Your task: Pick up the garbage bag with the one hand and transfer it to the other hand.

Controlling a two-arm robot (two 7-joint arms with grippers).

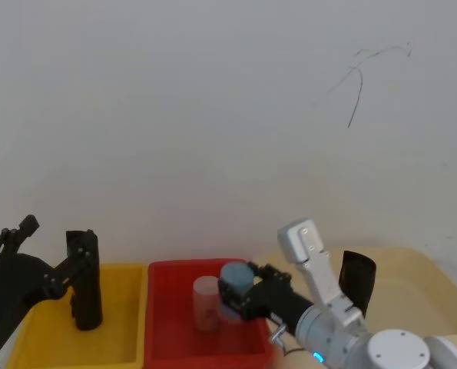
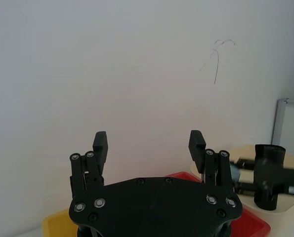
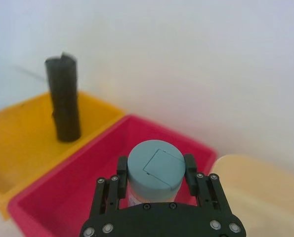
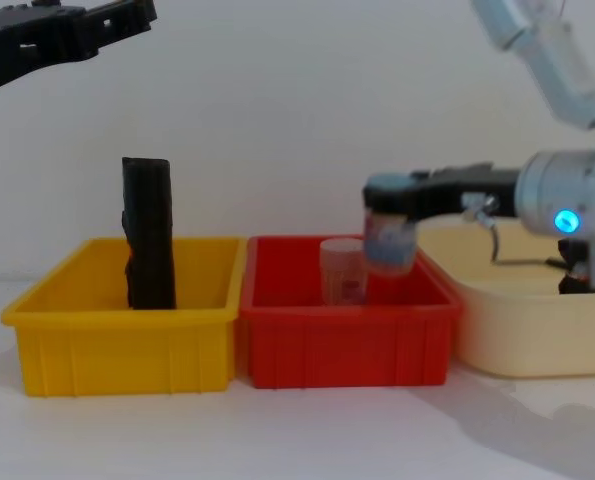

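You've got three bins in a row on the white worktop [image 4: 277, 430]: one yellow bin [image 4: 117, 350] at lower left of the chest view, one red bin [image 4: 347, 345] in the middle and one cream bin [image 4: 527, 340] at lower right. All are smooth plastic. The yellow and red ones are boxy and touch side by side; the cream one has rounder corners.

You see two black rolls. The garbage bag [image 4: 149, 235], a tall, tight, matte cylinder, stands upright in the yellow bin, left of centre in the chest view. I can't make out a label on it. A second black roll [image 1: 359, 278], shorter, stands in the cream bin at lower right of the head view.

There are two small containers. One translucent pinkish cup [image 4: 343, 270] stands in the red bin. One jar [image 4: 389, 240] with a round, flat blue-grey cap hangs just beside it, above the bin.

Your right end effector [image 3: 155, 170] is pinching that jar, with one finger pressed on each side under the cap. It sits centre right in the chest view, on a silver arm with a blue-lit ring.

Your left end effector [image 2: 148, 140] is black with its fingers spread wide and nothing between them. It's at the upper left of the chest view, well above the garbage bag and not touching it.
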